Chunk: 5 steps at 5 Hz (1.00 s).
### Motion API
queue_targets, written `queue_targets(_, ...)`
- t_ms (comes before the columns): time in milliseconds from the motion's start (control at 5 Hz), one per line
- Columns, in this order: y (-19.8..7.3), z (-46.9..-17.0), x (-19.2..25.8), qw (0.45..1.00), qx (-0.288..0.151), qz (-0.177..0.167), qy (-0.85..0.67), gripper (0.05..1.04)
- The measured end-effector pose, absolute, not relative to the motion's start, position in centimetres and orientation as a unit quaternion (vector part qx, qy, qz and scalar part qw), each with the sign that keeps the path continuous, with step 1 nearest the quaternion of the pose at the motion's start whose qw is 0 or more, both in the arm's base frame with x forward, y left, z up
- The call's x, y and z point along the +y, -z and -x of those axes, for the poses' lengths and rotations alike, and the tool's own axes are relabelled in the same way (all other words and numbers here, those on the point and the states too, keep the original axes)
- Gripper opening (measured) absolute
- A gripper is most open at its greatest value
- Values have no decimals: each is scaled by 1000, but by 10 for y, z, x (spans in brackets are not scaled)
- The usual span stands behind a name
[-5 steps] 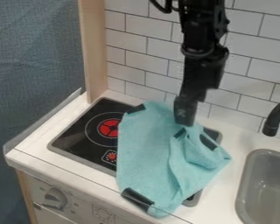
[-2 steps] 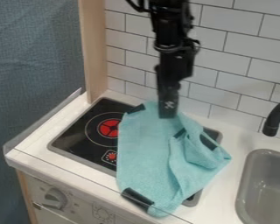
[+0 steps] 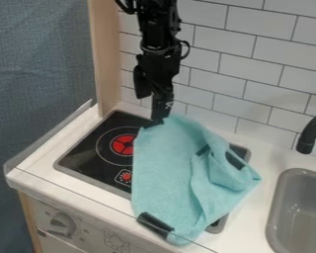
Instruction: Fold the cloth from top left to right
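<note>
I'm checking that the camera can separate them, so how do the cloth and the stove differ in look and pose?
The cloth is light blue-green; the stove is mostly black with red markings.
The cloth is rumpled and folded at its right side, while the stove is flat.
The cloth lies on top, whereas the stove is partly covered.
Both show black: the cloth has black patches.

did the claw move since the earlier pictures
Yes. The claw has moved left in the view, closer to the wooden post, now at the top left corner of the cloth.
</note>
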<state>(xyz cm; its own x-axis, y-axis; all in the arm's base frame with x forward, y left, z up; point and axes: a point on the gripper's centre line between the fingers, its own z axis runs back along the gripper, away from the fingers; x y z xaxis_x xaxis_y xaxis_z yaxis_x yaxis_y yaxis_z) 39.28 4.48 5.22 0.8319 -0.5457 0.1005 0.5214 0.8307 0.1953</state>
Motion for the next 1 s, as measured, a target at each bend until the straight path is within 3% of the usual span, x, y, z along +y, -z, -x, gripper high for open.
queue_targets(200, -43, -404, 55, 977, -77, -97, 173, 1000)
queue_targets(400, -29, -413, 58, 988, -61, -89, 114, 1000)
queue_targets(600, -7, -425, 56, 994, -52, -40, 86, 1000)
queue_targets(1000, 18, -436, 57, 992, -16, -15, 127, 1000)
